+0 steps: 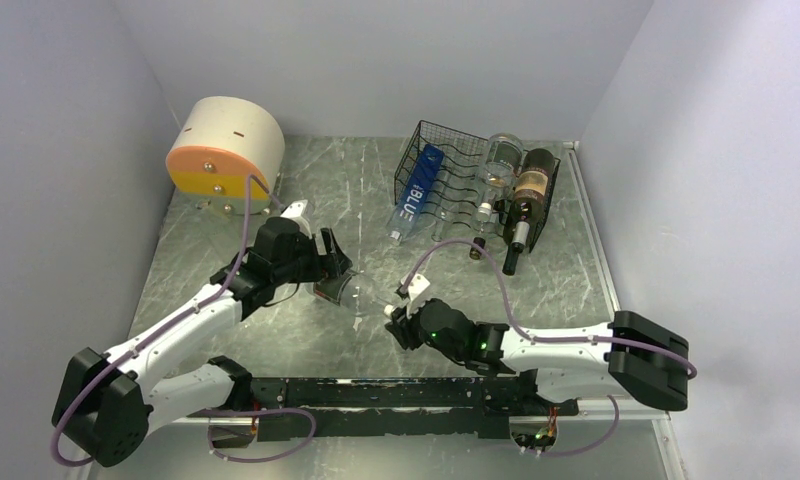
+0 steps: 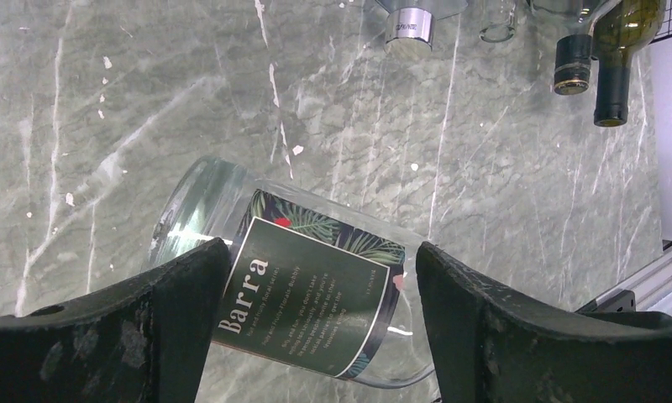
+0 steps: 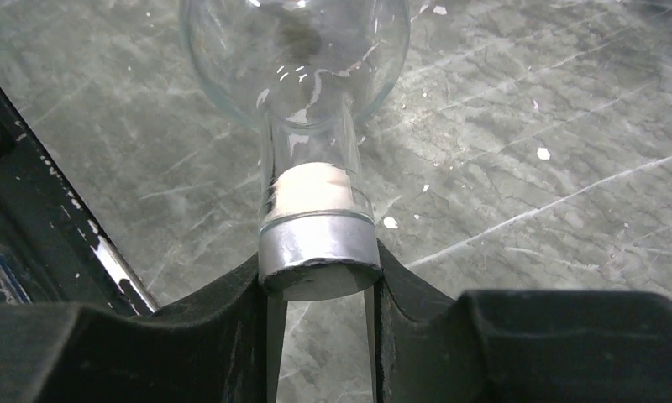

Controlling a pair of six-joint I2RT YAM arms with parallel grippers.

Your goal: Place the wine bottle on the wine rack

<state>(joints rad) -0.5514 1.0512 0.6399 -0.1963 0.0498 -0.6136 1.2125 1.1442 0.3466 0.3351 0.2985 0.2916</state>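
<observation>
One clear wine bottle [image 2: 303,294] lies on the table [image 1: 306,190], well apart from the wine rack [image 1: 456,180]. Right gripper [image 3: 320,294] clamped on its capped neck; left gripper [image 2: 320,252] apart, straddling the body (no grip). Risk: smooth glass pivoting from neck-only hold.

Clear wine bottle [image 2: 307,298], dark label, lying sideways; black wine rack [image 1: 454,163] far right.
</observation>
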